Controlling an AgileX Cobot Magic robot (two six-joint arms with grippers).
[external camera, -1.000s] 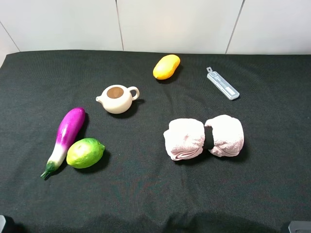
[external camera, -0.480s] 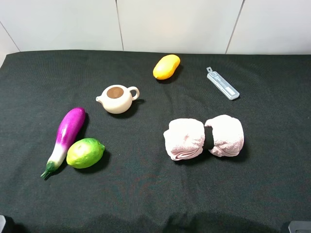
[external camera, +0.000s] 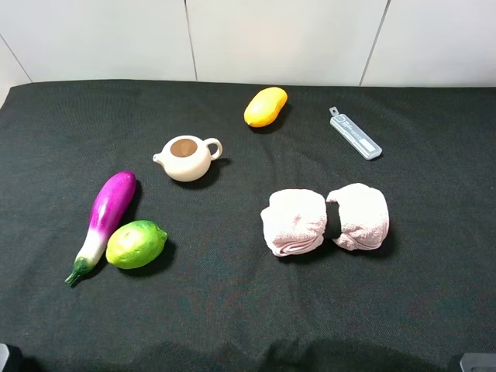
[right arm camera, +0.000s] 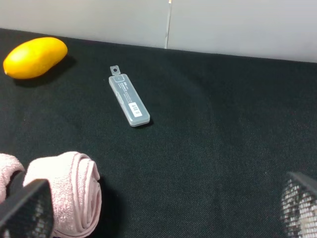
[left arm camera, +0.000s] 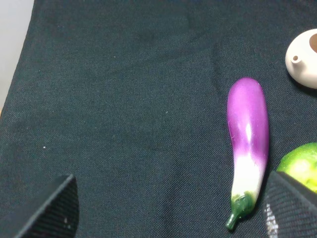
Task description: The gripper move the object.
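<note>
Left end effector (left arm camera: 173, 208), right end effector (right arm camera: 163, 206), splayed

- Left wrist view: the teapot (left arm camera: 304, 59) and lime (left arm camera: 299, 166) are cut by the edge. A finger (left arm camera: 290, 210) of the left pincer (left arm camera: 171, 213) covers part of the lime.
- Right wrist view: the towel (right arm camera: 69, 191) is cut by the edge and partly behind the right pincer (right arm camera: 163, 210).
- The print on the case (right arm camera: 130, 102) is too small to read.

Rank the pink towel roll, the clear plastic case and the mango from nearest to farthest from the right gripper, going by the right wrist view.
1. pink towel roll: closest in, right beside one finger of the open right gripper.
2. clear plastic case: mid-distance, farther back.
3. mango: farthest back, off toward the left arm's side.
</note>
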